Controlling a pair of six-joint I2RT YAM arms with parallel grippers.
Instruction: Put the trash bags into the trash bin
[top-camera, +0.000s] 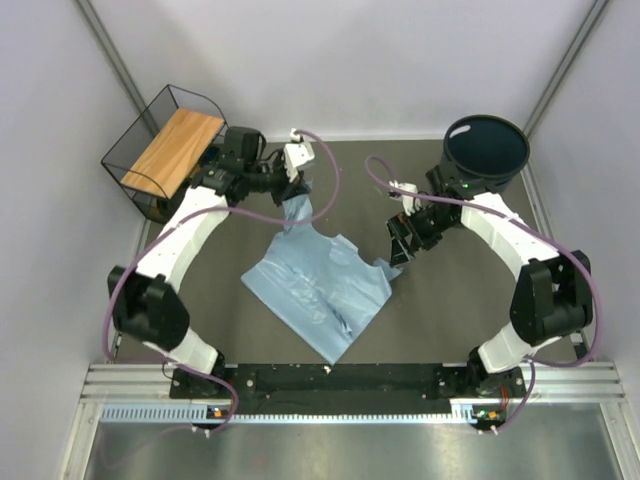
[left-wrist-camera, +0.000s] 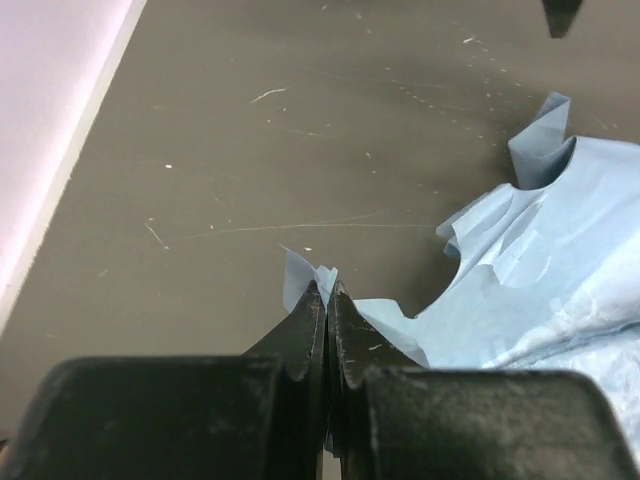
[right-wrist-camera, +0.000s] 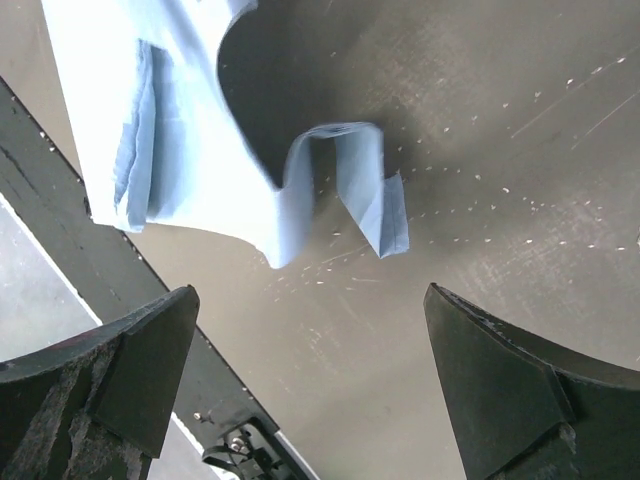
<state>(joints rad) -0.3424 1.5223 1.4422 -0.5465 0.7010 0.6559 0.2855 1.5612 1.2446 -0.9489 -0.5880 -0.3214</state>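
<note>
The left tool (left-wrist-camera: 325, 295) is clamped on the far corner of the trash bags (top-camera: 315, 285), spread on the desk (top-camera: 450, 300). The right tool (right-wrist-camera: 310, 300) stands wide apart (holding nothing) over their right edge. It should close squarely there, then both lift toward the trash bin (top-camera: 487, 150), far right.

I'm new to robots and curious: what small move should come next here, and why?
Probably lower the open right gripper onto the loose handle of the trash bag below it and close. The left gripper is shut on another corner; a second grip would help lift the bag toward the trash bin.
</note>
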